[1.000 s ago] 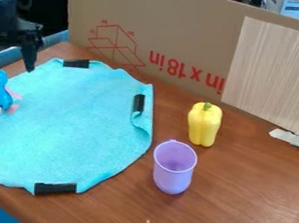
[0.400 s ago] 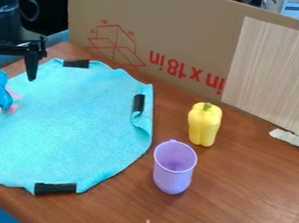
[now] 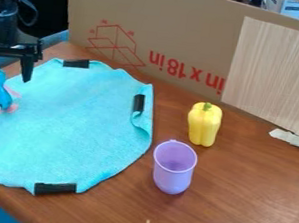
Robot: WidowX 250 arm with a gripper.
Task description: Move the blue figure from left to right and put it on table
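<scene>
Lowered slightly over the last second, with the pincer (image 3: pixel 6 77) spread open above the blue figure (image 3: pixel 1 97), apparently around head height. Probably lining up for a grasp, with the carry rightward to the wooden surface (image 3: pixel 251 194) still to come. Unmoved on the turquoise cloth (image 3: pixel 77 126), at far left. Small, round-headed and slim, blue with pink limbs, roughly upright with a slight lean.
</scene>
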